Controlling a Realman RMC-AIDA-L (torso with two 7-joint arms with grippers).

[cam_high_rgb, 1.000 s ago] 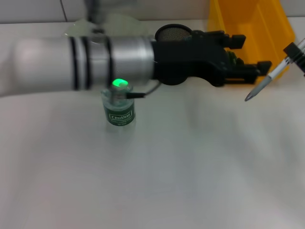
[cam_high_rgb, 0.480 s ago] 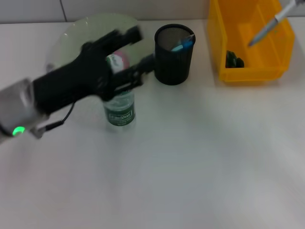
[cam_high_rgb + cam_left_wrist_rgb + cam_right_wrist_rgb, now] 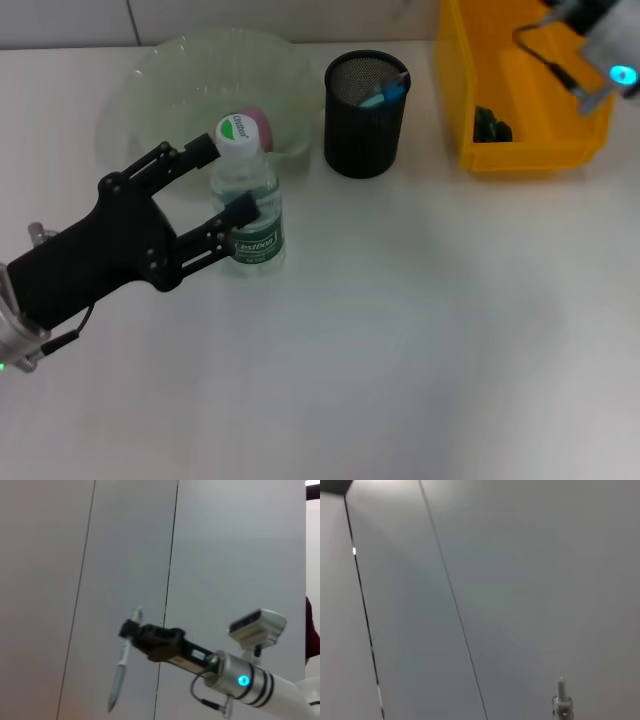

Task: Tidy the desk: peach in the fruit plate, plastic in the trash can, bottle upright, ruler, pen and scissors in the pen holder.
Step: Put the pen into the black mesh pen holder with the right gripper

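A: Item one, the small clear plastic bottle with a green label and a white-and-green cap. Position?

B: Upright on the white worktop, just in front of the pale green translucent fruit plate. The left end effector, black, two-fingered, is open above and to the left of it: from the head, one finger shows near the cap, the other over the label.

A: Item two, the peach?

B: A pinkish round fruit inside the plate, mostly hidden by the bottle cap.

A: Item three, the black mesh pen holder?

B: Beside the plate. Something blue stands in it; I cannot tell what it is.

A: Item four, the pen?

B: A slim grey pen, pinched by the right end effector and hanging point-down, as the left wrist view shows. From the head, only the right arm's wrist shows, over the yellow plastic bin. A dark scrap lies in that bin.

A: Step in hand?

B: By my judgement, the pen. The bottle, peach and plastic look settled. Next the right arm must carry the pen over the holder's mouth, point down, and release.
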